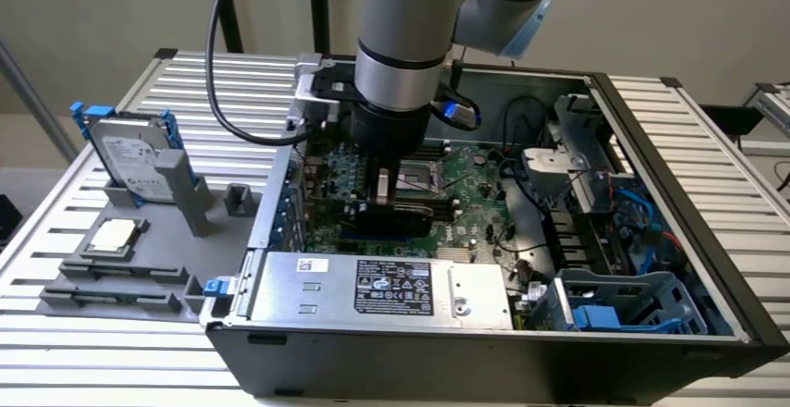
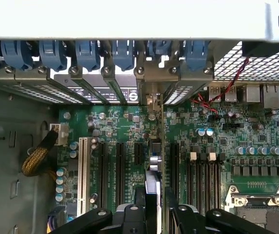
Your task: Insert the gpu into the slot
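The gpu (image 1: pixel 361 217) stands on edge over the green motherboard (image 1: pixel 479 211) inside the open computer case. In the wrist view the gpu (image 2: pixel 152 183) is edge-on, and its silver end bracket reaches the case's rear opening. My gripper (image 1: pixel 392 196) comes straight down from above and is shut on the card's upper edge. Its black fingers (image 2: pixel 129 220) sit on either side of the card. The slot is hidden beneath the card. Black slots (image 2: pixel 120 168) run parallel beside it.
A silver power supply (image 1: pixel 370 287) fills the near side of the case, with a blue drive cage (image 1: pixel 617 310) at the exterior view's right. Blue bracket clips (image 2: pixel 88 53) line the rear wall. A CPU socket (image 2: pixel 256 207) lies nearby. Outside, a hard drive (image 1: pixel 129 157) stands in a grey holder.
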